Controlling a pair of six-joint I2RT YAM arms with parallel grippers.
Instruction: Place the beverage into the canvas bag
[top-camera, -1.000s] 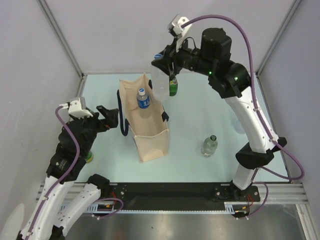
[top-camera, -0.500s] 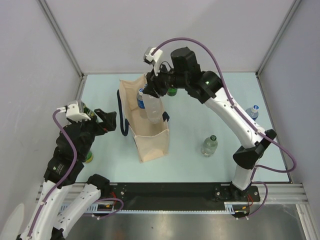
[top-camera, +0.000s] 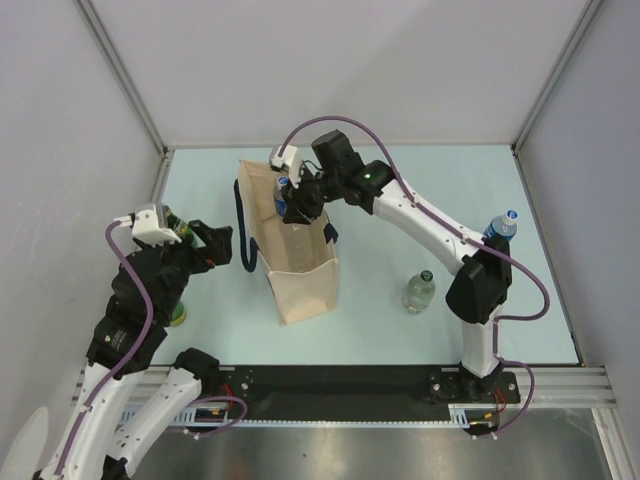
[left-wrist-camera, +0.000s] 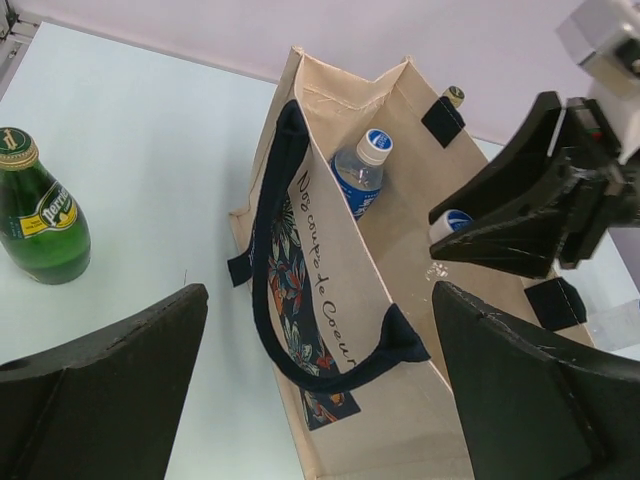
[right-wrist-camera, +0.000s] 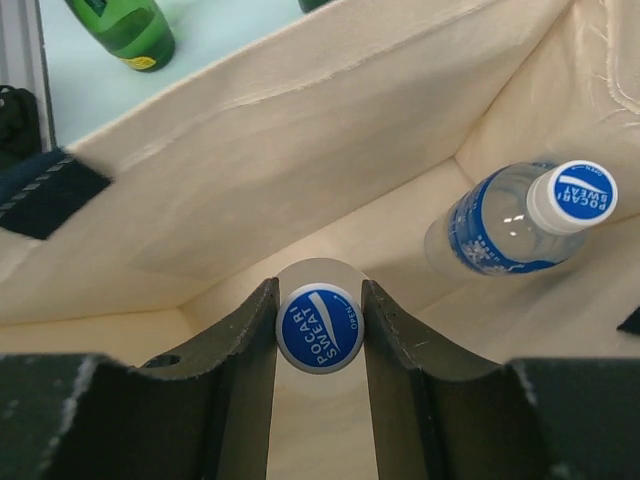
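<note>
Teal table (top-camera: 540, 310): canvas bag (top-camera: 305, 290), clear bottle (top-camera: 419, 291) nearby.

Matt canvas bag (left-wrist-camera: 410, 240), glossy plastic bottle (right-wrist-camera: 320, 328)

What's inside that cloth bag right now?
A blue-labelled bottle leans inside the canvas bag. The right tool grips a second bottle in there too; its body is hidden beneath its cap.

On the surface (top-camera: 380, 325) we find the bag (top-camera: 305, 285): one bottle (left-wrist-camera: 358, 175) leans inside, the right end effector (right-wrist-camera: 319, 300) holds a second bottle (right-wrist-camera: 320, 330) in its mouth, and a third bottle (top-camera: 418, 291) stands to its right.
</note>
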